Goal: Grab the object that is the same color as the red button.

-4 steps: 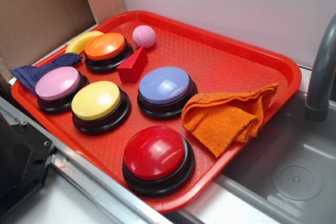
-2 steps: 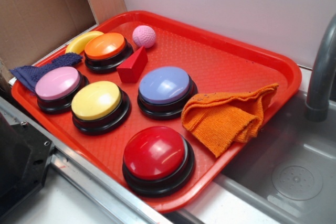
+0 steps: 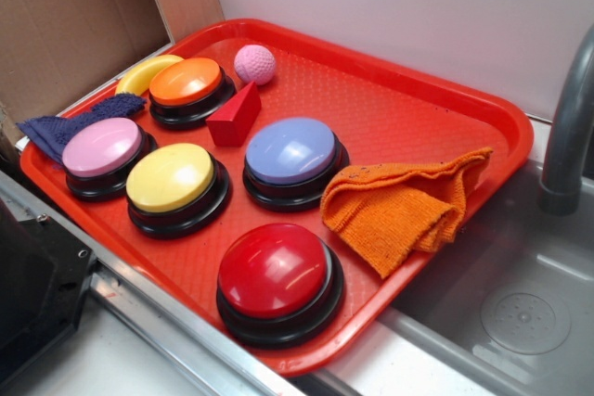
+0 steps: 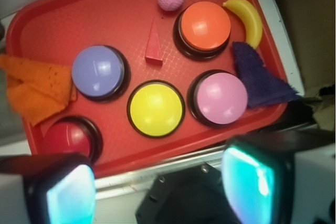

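My hand hangs high above the near edge of the red tray, its two fingers spread wide and holding nothing. The red wedge I want lies on the tray's far left part, squeezed between the orange button and the purple button, with a pink ball just behind it. I judge the risk to be a finger landing on a button dome or nudging the ball. The wedge's sloped faces may also slip out as I close. The red button sits nearest.
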{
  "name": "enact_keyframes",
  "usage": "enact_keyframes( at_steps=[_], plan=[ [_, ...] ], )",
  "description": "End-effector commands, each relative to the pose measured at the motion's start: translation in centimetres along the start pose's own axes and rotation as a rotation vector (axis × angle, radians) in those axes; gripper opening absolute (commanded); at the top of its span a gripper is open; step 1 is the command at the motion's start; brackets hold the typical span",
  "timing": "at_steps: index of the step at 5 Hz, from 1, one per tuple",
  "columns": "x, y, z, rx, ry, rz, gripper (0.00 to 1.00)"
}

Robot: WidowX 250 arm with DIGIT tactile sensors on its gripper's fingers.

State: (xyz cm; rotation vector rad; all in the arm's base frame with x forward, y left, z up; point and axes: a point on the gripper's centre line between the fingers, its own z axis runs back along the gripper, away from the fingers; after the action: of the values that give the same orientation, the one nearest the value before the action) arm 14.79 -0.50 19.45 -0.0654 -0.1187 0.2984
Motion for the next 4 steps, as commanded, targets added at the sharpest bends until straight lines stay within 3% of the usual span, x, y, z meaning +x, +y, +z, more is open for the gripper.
enact_keyframes(
  at_steps=[1,4],
  plan=[
    [4.1,1.4,-4.3,0.009,-0.075,0.300,1.00],
    [9.0,1.4,-12.3,0.067,-0.144,0.484,1.00]
  ],
)
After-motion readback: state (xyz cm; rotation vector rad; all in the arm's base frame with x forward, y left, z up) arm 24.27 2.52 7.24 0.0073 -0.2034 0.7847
